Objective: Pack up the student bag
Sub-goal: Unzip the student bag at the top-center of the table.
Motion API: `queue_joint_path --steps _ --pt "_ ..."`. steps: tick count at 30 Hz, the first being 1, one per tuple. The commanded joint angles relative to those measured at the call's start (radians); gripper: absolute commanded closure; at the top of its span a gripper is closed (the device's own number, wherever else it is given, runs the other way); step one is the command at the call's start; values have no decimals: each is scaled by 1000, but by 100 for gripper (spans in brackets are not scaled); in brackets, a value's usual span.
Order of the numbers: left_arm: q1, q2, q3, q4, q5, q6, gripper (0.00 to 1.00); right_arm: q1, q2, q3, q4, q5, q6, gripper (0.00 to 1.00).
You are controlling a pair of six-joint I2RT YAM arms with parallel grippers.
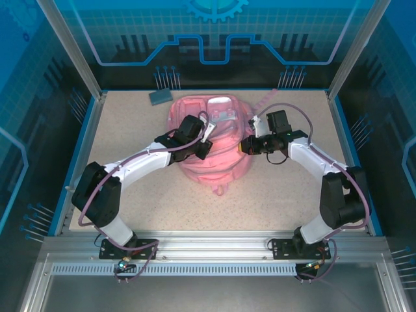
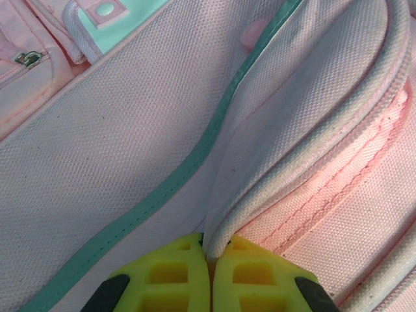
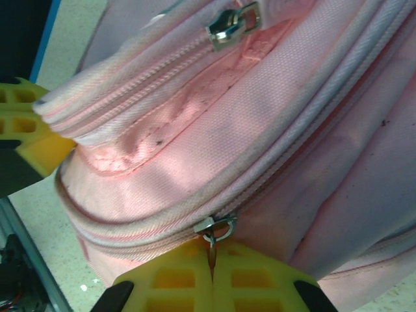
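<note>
The student bag (image 1: 218, 162), a large soft pink backpack, lies in the middle of the table. My left gripper (image 1: 205, 142) rests on its left side. In the left wrist view its yellow fingers (image 2: 209, 247) are shut on a piped fold of the bag's fabric (image 2: 273, 162), beside a teal strip (image 2: 162, 188). My right gripper (image 1: 247, 144) is at the bag's right side. Its jaws (image 3: 212, 255) are shut on the metal pull of a zip slider (image 3: 216, 227) on the lower zip line. A second zip slider (image 3: 232, 25) sits higher up on the bag.
A grey-blue flat object (image 1: 160, 96) lies at the back left of the table. A pink strap (image 1: 264, 101) trails from the bag toward the back right. The left gripper's yellow finger (image 3: 29, 130) shows at the left edge of the right wrist view. Blue walls (image 1: 91, 130) enclose the table.
</note>
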Motion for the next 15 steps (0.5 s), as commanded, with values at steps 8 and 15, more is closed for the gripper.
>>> queue_joint_path --steps 8,15 --pt "2 36 63 54 -71 -118 100 35 -137 -64 -33 -169 64 100" --pt "-21 73 110 52 -77 -148 100 167 -110 -20 -104 13 52 100"
